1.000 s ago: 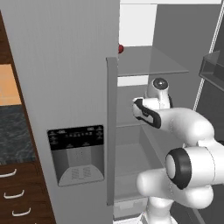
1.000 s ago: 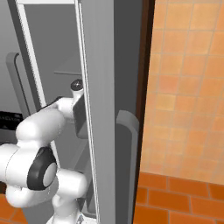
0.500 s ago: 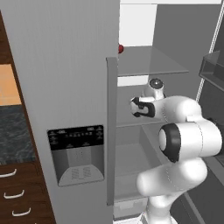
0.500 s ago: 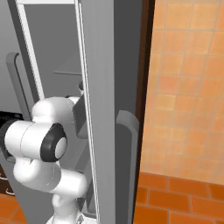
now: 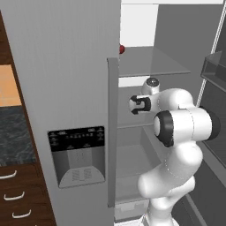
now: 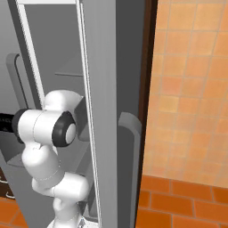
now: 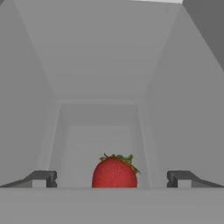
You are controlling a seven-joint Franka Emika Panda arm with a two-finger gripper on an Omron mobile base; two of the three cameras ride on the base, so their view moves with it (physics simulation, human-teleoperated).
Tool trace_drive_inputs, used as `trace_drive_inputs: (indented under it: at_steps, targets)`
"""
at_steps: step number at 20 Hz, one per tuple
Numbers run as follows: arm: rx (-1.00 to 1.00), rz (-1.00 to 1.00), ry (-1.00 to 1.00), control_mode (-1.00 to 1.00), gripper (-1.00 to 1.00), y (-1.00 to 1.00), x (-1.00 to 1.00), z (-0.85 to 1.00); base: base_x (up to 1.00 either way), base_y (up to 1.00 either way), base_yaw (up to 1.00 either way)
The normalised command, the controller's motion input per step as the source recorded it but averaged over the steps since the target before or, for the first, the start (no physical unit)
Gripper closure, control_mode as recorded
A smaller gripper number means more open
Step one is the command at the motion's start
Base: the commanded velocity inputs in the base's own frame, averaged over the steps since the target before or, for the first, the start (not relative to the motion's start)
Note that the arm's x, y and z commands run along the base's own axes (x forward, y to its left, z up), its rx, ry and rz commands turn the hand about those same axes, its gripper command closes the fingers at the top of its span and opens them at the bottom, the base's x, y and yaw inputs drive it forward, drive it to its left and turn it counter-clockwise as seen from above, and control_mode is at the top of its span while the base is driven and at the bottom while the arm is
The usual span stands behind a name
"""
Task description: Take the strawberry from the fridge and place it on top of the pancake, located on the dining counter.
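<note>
Inside the open grey fridge (image 5: 79, 88), the strawberry (image 7: 113, 172) is seen on a glass shelf (image 5: 150, 62), framed between the wide-spread fingers of the empty gripper (image 7: 111, 178).

one strawberry (image 7: 114, 171), one fridge (image 5: 75, 88)
</note>
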Motion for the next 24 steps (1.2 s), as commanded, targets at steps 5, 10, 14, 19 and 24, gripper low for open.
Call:
trace_drive_inputs:
  at_steps: [5, 10, 14, 19, 24]
  targets:
    - [0.00, 0.00, 0.06, -1.00, -1.00, -0.01, 0.00, -0.23, 0.00, 0.00, 0.00]
    - [0.00, 0.00, 0.02, -1.00, -1.00, -0.03, 0.04, -0.15, 0.00, 0.00, 0.00]
    - [0.00, 0.00, 0.03, -1.00, -1.00, 0.00, 0.10, -0.20, 0.00, 0.00, 0.00]
    - [0.00, 0.00, 0.01, -1.00, -1.00, 0.00, 0.06, -0.12, 0.00, 0.00, 0.00]
    - [0.00, 0.00, 0.01, -1.00, -1.00, 0.00, 0.01, -0.07, 0.00, 0.00, 0.00]
